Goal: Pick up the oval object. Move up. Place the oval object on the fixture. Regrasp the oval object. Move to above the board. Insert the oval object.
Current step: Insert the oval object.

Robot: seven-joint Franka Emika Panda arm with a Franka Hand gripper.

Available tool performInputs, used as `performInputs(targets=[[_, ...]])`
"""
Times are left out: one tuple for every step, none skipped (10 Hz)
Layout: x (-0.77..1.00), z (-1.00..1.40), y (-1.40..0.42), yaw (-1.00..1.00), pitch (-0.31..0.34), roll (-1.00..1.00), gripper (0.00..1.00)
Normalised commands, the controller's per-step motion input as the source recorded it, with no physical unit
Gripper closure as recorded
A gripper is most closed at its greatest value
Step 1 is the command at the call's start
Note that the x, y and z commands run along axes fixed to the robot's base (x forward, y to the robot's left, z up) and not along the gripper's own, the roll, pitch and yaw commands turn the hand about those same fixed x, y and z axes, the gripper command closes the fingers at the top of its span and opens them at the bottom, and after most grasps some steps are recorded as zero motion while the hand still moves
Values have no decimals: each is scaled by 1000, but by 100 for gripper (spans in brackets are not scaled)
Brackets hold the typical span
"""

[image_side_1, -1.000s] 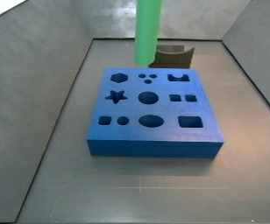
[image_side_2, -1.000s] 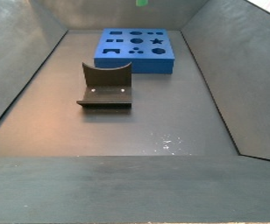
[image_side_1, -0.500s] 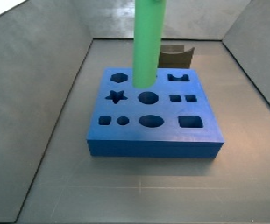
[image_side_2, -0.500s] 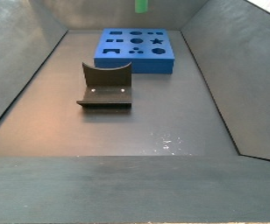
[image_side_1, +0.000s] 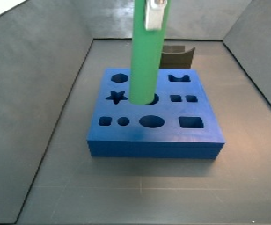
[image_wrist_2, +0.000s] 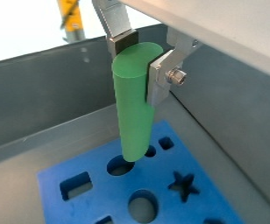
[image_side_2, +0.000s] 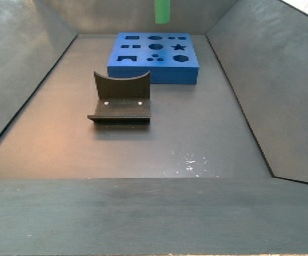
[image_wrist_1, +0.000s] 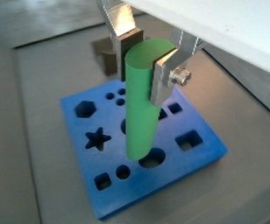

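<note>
The tool [image_wrist_1: 147, 54] grasps the rod [image_wrist_1: 142, 103] near its upper end, one silver finger [image_wrist_1: 166, 73] on each side, pads pressed against the green surface. Both wrist views show the same clamped grip [image_wrist_2: 141, 59] on the rod [image_wrist_2: 132, 105]. The rod hangs upright above the board [image_wrist_1: 93, 185], its lower rounded end close to the oval hole [image_wrist_1: 154, 158] near the board's edge; whether the tip has entered the hole cannot be told from these views.

In a side view the rod [image_side_1: 145, 57] stands vertical over the middle of the board [image_side_1: 150, 145], with the tool [image_side_1: 157, 9] at the top edge of the frame. In a side view only the rod's lower end [image_side_2: 162, 10] shows, above the board [image_side_2: 157, 66].

The fixture [image_side_2: 119, 100] sits on the floor, well apart from the board and nearer the camera. In a side view it [image_side_1: 179, 57] stands just behind the board.
</note>
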Motion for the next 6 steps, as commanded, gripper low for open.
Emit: performInputs(targets=[[163, -346, 0, -917, 0, -44, 100], [254, -351, 0, -840, 0, -41, 100], [286, -357, 0, -811, 0, -37, 100], [306, -360, 0, -791, 0, -34, 100], [240, -357, 0, -849, 0, -37, 100], [214, -360, 0, -857, 0, -33, 100]])
